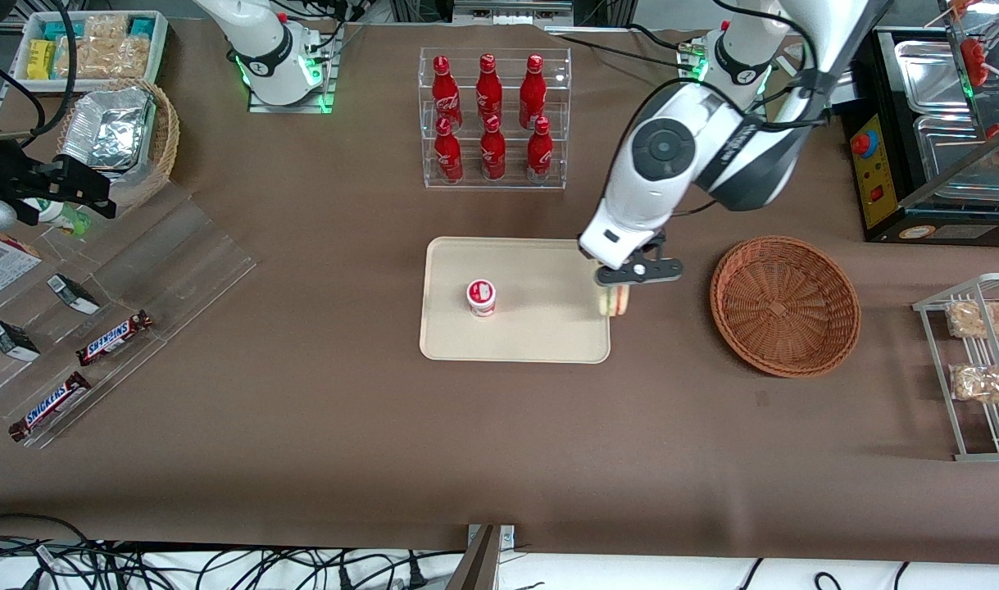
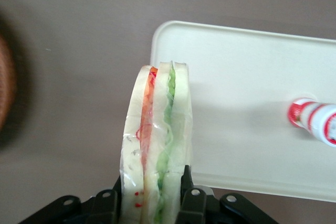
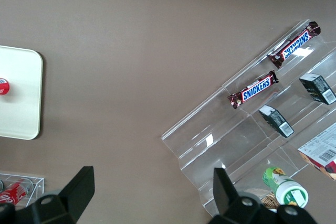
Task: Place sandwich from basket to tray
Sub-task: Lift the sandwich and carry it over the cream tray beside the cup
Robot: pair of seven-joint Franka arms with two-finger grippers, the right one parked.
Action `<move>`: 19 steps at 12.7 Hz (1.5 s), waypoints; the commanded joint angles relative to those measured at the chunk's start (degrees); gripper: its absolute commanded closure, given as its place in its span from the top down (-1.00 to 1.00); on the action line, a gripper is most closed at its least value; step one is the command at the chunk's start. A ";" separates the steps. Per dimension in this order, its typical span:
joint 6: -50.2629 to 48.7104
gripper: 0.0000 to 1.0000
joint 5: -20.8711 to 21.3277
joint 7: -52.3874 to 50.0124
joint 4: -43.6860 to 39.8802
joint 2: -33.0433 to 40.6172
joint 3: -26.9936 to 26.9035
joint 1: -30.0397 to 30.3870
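Two fingers [image 2: 113, 203] of the gripper [image 1: 622, 283] are clamped on the sandwich [image 2: 157, 145], holding it up over the edge of the tray [image 1: 540, 328] nearest the basket [image 1: 784, 305]. One little cup [image 1: 481, 297] stands on the tray.

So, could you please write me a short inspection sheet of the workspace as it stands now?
Surface: brown table.
Job's things: sandwich held over the tray edge; basket holds nothing.
Clutter: small cup on the tray; bottle rack; Snickers bars on a clear stand.
Hand: hand shut on the sandwich, above the tray's edge nearest the basket.
Cables: bundle at the table's front edge.
Surroundings: snack rack.
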State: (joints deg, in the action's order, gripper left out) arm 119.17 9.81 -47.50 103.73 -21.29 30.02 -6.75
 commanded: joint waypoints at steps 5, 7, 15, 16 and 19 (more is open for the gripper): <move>7.56 -0.19 8.20 -8.83 1.82 -4.11 0.04 -2.92; 11.25 -0.19 9.60 -9.27 2.61 -5.15 -0.05 -2.83; 20.67 -0.19 27.08 -21.03 8.86 -7.44 0.04 -3.19; 20.67 -0.19 28.14 -22.01 9.12 -7.80 0.04 -3.27; 20.75 -0.19 28.95 -23.07 8.95 -8.15 0.04 -4.14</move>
State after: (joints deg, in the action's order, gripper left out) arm 139.58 36.96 -68.59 112.71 -29.58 29.99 -9.98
